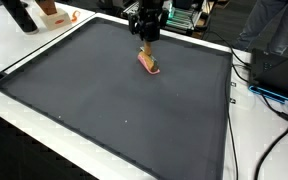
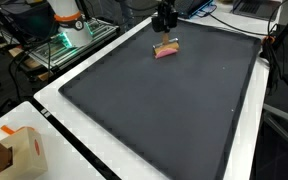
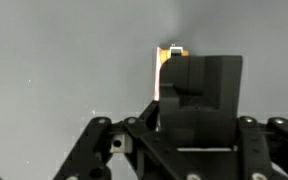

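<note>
A small pink and orange block point(image 1: 148, 63) sits at the far middle of the black mat point(image 1: 114, 100), one end raised toward the fingers. My gripper point(image 1: 147, 44) hangs straight down over it and holds its top; both show again as the gripper point(image 2: 164, 28) and the block point(image 2: 166, 50). In the wrist view the dark fingers point(image 3: 199, 90) stand half open with the block between them. Only a thin orange and white strip of the block point(image 3: 164, 68) shows past their left edge, and the rest is hidden.
The mat lies on a white table point(image 2: 74, 150). A cardboard box point(image 2: 14, 150) stands at one corner. Cables point(image 1: 259, 95) and dark equipment point(image 1: 279, 65) lie beside the mat. A green-lit device point(image 2: 69, 40) and a robot base point(image 2: 66, 12) stand off the mat.
</note>
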`<move>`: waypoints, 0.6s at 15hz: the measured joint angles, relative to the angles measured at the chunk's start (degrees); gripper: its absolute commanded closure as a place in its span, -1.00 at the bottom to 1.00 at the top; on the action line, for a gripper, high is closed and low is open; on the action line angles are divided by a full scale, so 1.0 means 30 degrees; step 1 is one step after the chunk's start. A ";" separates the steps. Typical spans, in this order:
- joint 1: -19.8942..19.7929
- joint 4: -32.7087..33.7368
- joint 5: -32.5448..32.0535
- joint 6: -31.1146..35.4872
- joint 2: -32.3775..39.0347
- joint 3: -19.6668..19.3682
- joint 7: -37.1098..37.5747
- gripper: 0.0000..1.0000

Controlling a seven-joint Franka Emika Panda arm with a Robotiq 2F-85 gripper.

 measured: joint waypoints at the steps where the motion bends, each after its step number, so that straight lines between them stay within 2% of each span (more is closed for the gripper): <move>1: 0.0034 -0.0001 -0.0627 -0.0333 0.0046 0.0003 0.0495 0.52; 4: 0.0286 0.0098 -0.1840 -0.1023 0.0091 0.0086 0.1585 0.52; 9: 0.0522 0.0352 -0.2713 -0.1868 0.0220 0.0151 0.2020 0.52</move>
